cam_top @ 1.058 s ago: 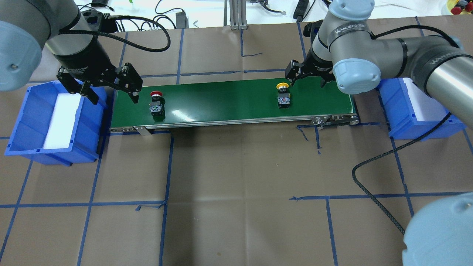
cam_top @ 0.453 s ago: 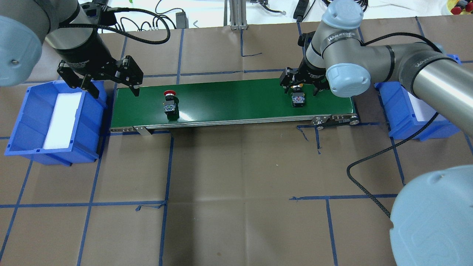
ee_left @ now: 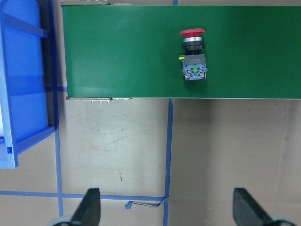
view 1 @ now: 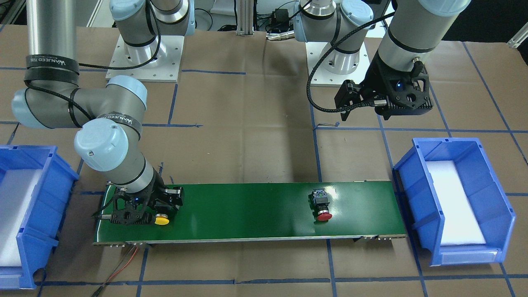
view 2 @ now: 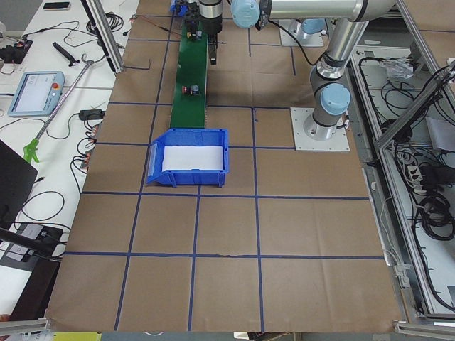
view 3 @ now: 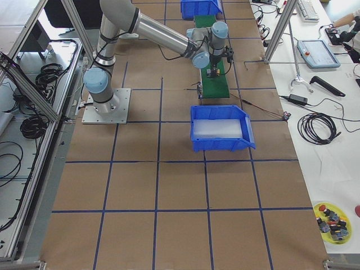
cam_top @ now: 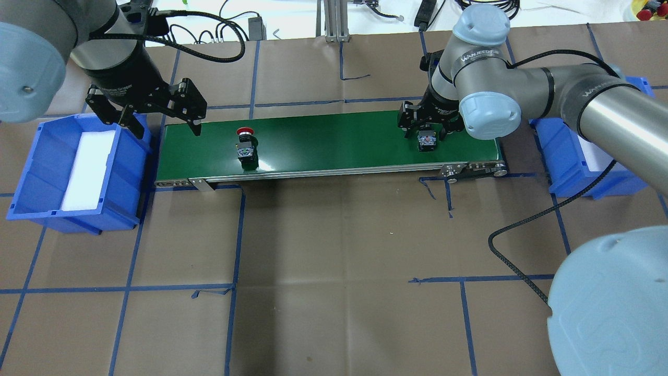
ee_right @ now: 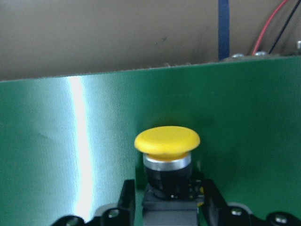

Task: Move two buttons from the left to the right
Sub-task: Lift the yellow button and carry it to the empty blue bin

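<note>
The yellow button lies on its side near the right end of the green conveyor belt. Its cap shows in the front view and the right wrist view. My right gripper is low over it and open, with a finger on each side of the button's black body. The red button lies on its side on the left part of the belt, also in the left wrist view and the front view. My left gripper is open and empty, held above the belt's left end.
A blue bin with a white pad stands off the belt's left end. Another blue bin stands off the right end, partly behind my right arm. A black cable loops over the brown table paper at the right.
Both buttons have travelled to the right on the belt. My right gripper has come down around the yellow button. My left gripper has stayed in place.
</note>
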